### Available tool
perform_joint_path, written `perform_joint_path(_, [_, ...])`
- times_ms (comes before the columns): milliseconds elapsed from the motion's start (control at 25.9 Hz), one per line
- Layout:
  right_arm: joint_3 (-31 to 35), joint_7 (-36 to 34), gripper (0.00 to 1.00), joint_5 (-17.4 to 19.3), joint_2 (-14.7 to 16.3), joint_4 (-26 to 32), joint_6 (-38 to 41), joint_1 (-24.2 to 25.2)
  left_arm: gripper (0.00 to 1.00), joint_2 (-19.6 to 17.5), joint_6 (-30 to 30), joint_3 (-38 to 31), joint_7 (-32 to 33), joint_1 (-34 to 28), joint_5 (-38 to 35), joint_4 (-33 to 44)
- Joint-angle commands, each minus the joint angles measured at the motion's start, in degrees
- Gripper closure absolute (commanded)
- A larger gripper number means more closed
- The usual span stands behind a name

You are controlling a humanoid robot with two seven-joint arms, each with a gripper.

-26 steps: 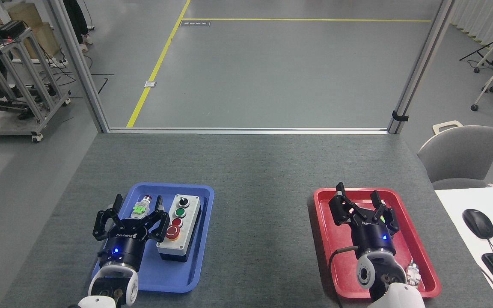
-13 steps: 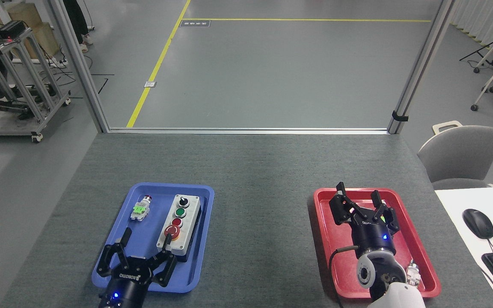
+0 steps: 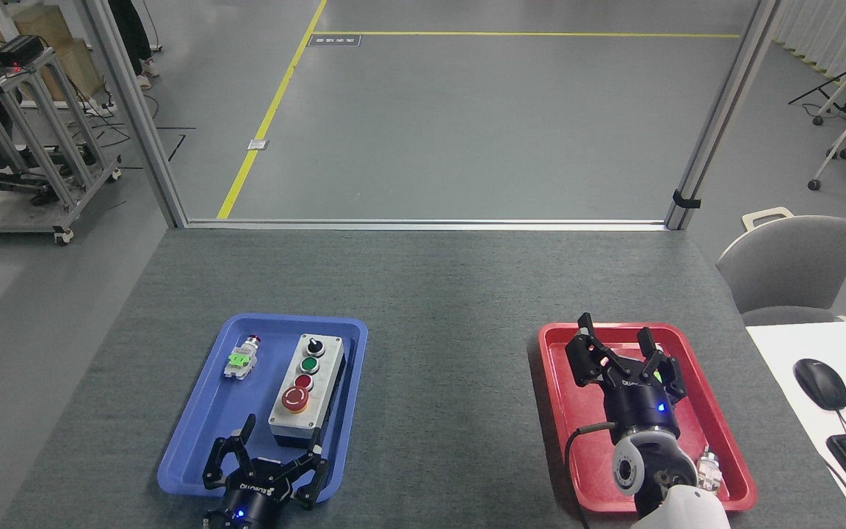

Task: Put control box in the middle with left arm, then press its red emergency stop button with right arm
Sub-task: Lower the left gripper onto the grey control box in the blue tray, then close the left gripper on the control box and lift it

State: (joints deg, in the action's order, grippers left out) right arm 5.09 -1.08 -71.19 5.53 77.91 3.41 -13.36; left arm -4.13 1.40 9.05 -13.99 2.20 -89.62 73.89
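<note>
Sitting in the right half of the blue tray (image 3: 195,448), the control box (image 3: 306,389) lies lengthwise, its black knob at the 12 o'clock end, then the green button, the small red button, and the red emergency stop button (image 3: 295,397) nearest the 6 o'clock end. At 9 o'clock from the box, well apart from it in the same tray, rests a small silver part with a green label (image 3: 240,358).

At 6 o'clock from the box, the left tool (image 3: 280,433) hangs over the tray's near edge with its claws spread wide and nothing between them; one claw tip stands just beside the box's near end. A blue light glows on its body.

Off at 3 o'clock across the bare middle of the grey bench (image 3: 445,308), the right tool (image 3: 617,338) is poised over the red tray (image 3: 555,411), claws apart and empty, grey wrist joint and black cable below it. Beyond, a white desk carries a mouse (image 3: 820,383).
</note>
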Motion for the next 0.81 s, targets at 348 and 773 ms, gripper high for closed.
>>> perform_joint_path(348, [0.0,-0.2,0.0,0.0,0.1,0.0,0.1,-0.1,0.01,1.8,2.3,0.1,3.6,6.2,0.3,-8.7])
perform_joint_path(773, [0.2,-0.3,0.0,0.0,0.4,0.0,0.0,-0.2,0.01,4.0,3.5,0.2,3.6,15.2,0.2,-21.3])
